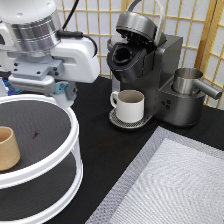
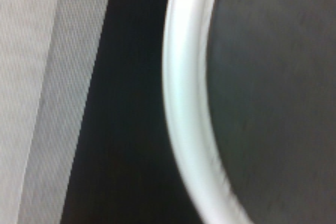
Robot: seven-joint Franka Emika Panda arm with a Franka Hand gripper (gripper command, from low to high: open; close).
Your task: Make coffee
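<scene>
Tool [image 1: 61,95]: at the exterior view's upper left, over the back edge of the round stand; a teal part shows at its tip; apart or together, cannot tell.
Coffee pod: cannot tell where it is; the patch under the tool is too unclear to make it out.
Round stand [image 1: 75,134]: two white-rimmed tiers with dark tops, at the exterior view's left.
Tan cup [image 1: 7,148]: upright on the top tier, at the exterior view's left edge, well apart from the tool.
Coffee machine [image 1: 165,65]: dark, at the exterior view's top centre, lid [image 1: 136,24] raised, brew chamber open.
Cream mug [image 1: 130,105]: upright on the drip tray [image 1: 120,122] under the machine's spout, handle to the exterior view's left.
Metal jug [image 1: 189,81]: sits on the machine's side nearer the exterior view's right.
Grey mat [image 1: 170,185]: lies on the black surface [image 1: 102,150], exterior view's lower right.
Wrist view: white stand rim [image 2: 184,125] curves between the stand's dark top and the dark surface; grey mat [image 2: 34,100] beside.
</scene>
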